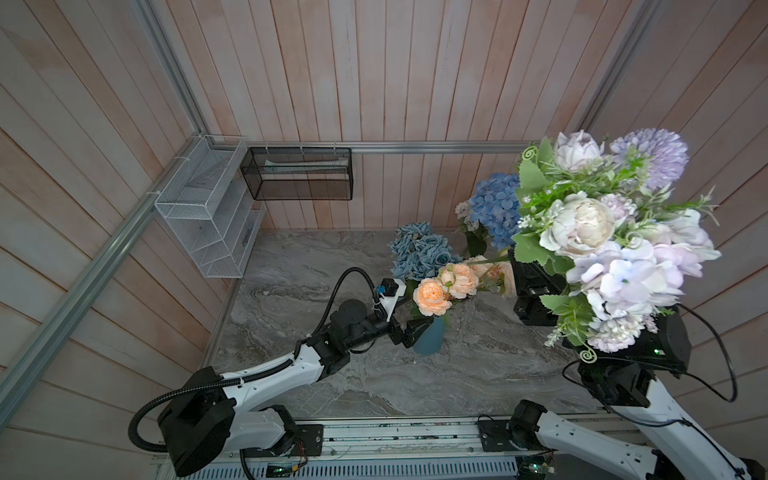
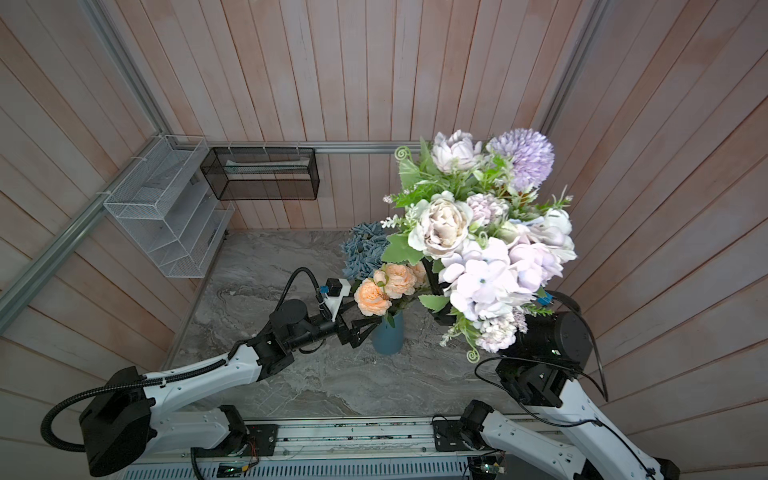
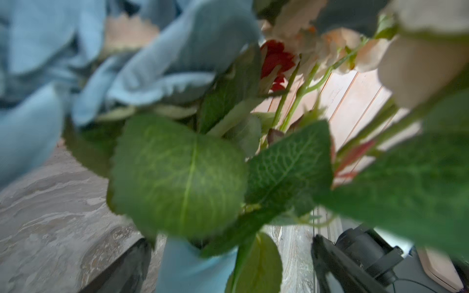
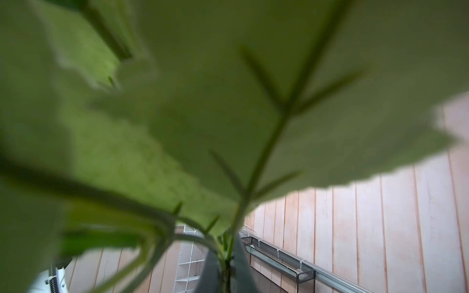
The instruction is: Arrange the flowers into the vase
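A blue vase point(image 1: 432, 343) point(image 2: 388, 338) point(image 3: 187, 269) stands mid-table with peach flowers point(image 1: 446, 286) point(image 2: 384, 286) in it. Dusty blue roses point(image 1: 419, 251) rise just behind them. My left gripper point(image 1: 409, 332) point(image 2: 365, 330) point(image 3: 228, 266) is open, one finger point(image 3: 127, 271) on each side of the vase's neck, not touching it. My right gripper point(image 4: 225, 269) is shut on the green stems of a lilac and white bouquet point(image 1: 611, 245) point(image 2: 486, 249), held high over the table's right side. In both top views the bouquet hides part of that gripper. A red bloom point(image 3: 276, 61) shows among the stems.
A bright blue hydrangea point(image 1: 496, 208) stands at the back right, its base hidden. A white wire basket point(image 1: 208, 208) and a black mesh basket point(image 1: 297, 172) hang on the walls. The marble tabletop point(image 1: 332, 374) ends at a metal rail point(image 1: 395, 436) in front.
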